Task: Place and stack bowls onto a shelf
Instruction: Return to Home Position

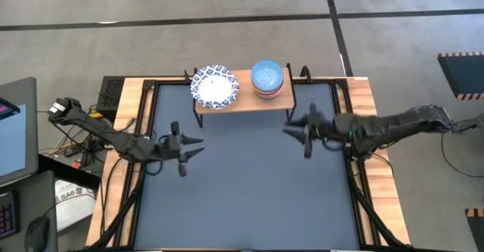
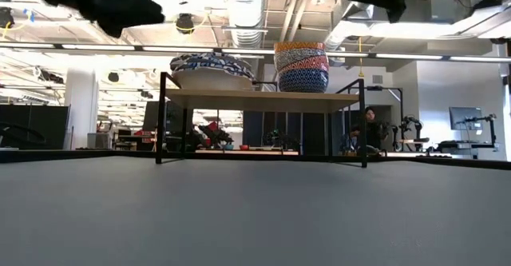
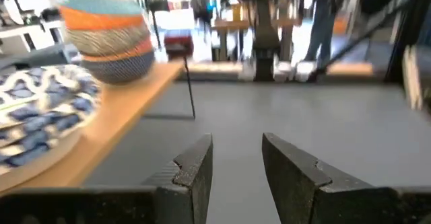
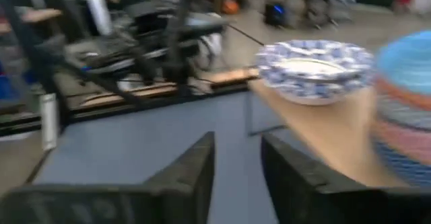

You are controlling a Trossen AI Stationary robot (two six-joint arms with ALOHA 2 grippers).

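Now, with wide white blue-rimmed bowls [image 1: 215, 87] and a stack of small patterned bowls [image 1: 267, 79] set on the low light-wood shelf [image 1: 246, 101], the empty, part-open left gripper [image 1: 194, 146] and right gripper [image 1: 290, 127] in front of it are best drawn straight back.

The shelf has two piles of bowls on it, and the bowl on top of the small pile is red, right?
Not quite. The shelf does hold two piles, but the top bowl of the small pile is light blue, not red. The high view, looking straight down, shows it.
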